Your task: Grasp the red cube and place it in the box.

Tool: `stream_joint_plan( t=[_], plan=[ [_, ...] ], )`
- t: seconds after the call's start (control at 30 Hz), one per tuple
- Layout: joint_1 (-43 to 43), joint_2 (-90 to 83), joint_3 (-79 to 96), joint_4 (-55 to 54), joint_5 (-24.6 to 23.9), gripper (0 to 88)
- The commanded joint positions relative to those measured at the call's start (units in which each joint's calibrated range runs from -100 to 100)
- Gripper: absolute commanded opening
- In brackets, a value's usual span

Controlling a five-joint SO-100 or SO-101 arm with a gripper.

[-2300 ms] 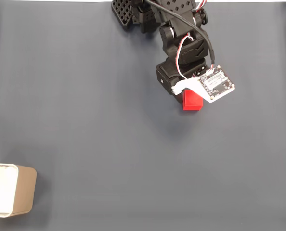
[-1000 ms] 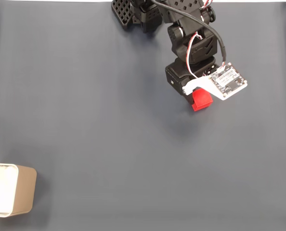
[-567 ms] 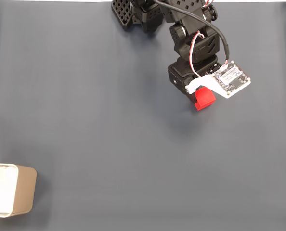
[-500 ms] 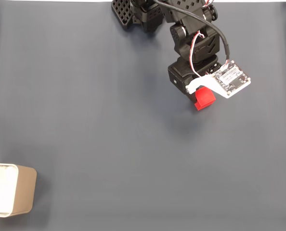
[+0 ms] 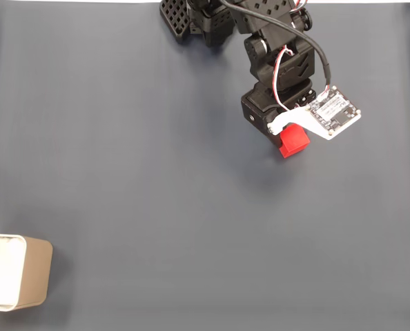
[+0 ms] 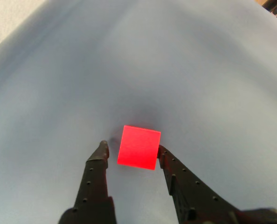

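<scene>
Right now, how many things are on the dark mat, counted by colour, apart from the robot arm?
Red: 1, the red cube between the fingers of the gripper.
Beige: 1, the box at the lower left edge of the fixed view.
Total: 2

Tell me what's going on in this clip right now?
A single robot arm has its gripper around the red cube on a dark grey table. In the wrist view the right finger touches the cube, while a small gap shows at the left fingertip, so the grasp is not yet firm. The box sits far away at the lower left edge of the fixed view.
</scene>
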Motion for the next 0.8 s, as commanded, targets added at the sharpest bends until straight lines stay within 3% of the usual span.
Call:
stream_joint_plan(
  t=[0.0,0.5,0.77],
  plan=[
    [0.0,0.0,-2.5,-1.1,0.3,18.4],
    [0.1,-0.3,-2.8,-0.7,0.1,6.6],
    [1.2,-1.5,-3.6,-0.5,-0.3,5.1]
  ],
)
